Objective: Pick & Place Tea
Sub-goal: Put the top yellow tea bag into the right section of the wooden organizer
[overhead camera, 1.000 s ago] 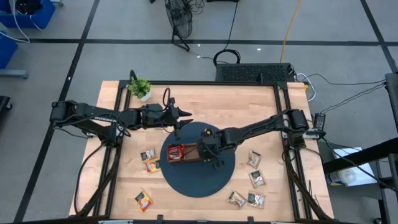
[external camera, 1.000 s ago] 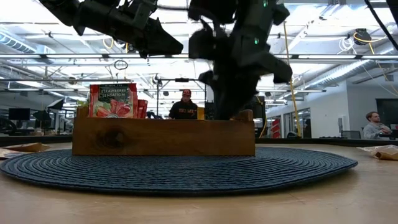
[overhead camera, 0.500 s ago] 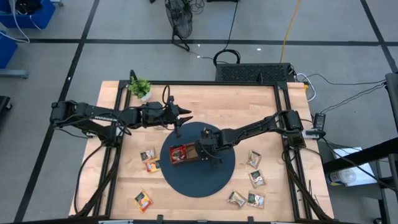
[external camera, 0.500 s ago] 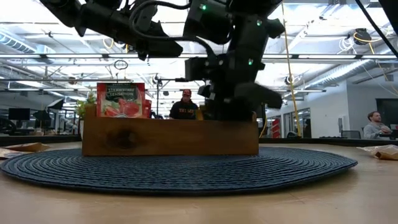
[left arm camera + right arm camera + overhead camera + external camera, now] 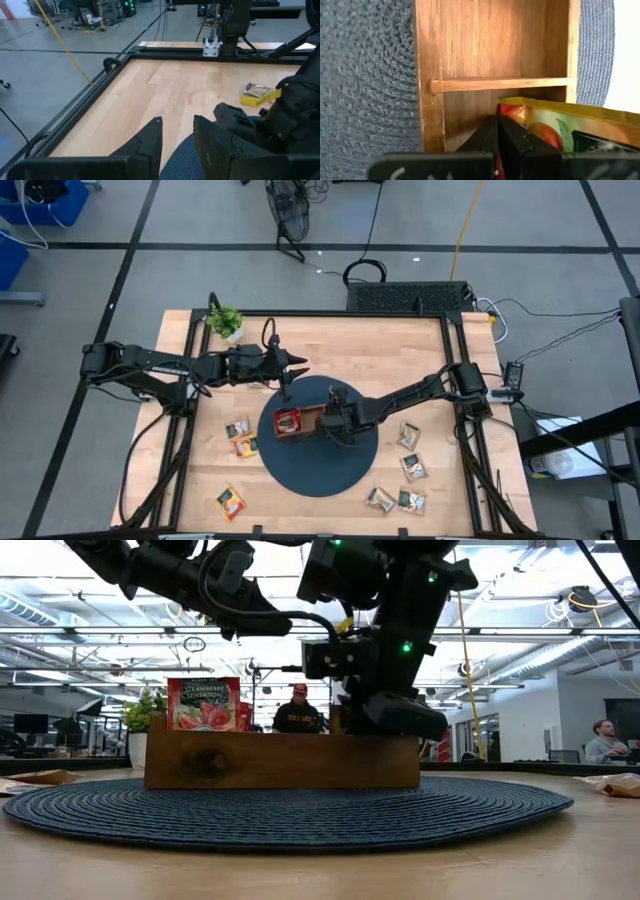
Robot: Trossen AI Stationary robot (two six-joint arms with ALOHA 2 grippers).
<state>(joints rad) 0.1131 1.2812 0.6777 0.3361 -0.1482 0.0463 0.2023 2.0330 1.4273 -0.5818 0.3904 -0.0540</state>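
Right wrist view shows what the overhead can't: right gripper [image 5: 501, 132] fingers pressed together over the wooden tray [image 5: 470, 45], tips at a red-and-yellow tea sachet [image 5: 555, 127] in one compartment, next compartment bare wood — can't tell if it's pinching it. Low view adds red sachets [image 5: 203, 703] standing upright at one end of the tray. Overhead: tray sits on the round dark mat [image 5: 320, 465], right arm stretched in low from the right edge; loose sachets [image 5: 410, 468] scattered on the table [image 5: 380, 350]. Left gripper [image 5: 300, 363] hovers just off the mat — fingers slightly apart, holding nothing.
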